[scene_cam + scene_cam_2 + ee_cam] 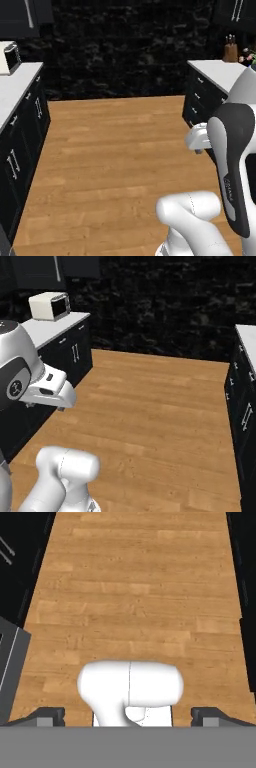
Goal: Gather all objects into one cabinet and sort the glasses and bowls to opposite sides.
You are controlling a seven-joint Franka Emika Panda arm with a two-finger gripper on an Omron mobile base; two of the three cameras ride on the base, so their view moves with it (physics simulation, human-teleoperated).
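No cups or bowl in view; pincer (128,714) spread, empty.

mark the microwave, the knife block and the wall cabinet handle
microwave (50,306), right base view, its front face.
knife block (230,52), left base view, the wooden body.
wall cabinet handle (30,14), left base view, mid-length of the silver bar.

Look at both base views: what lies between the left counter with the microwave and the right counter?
Only bare wood floor lies between the left counter, which carries the microwave, and the right counter. Both base views show it.
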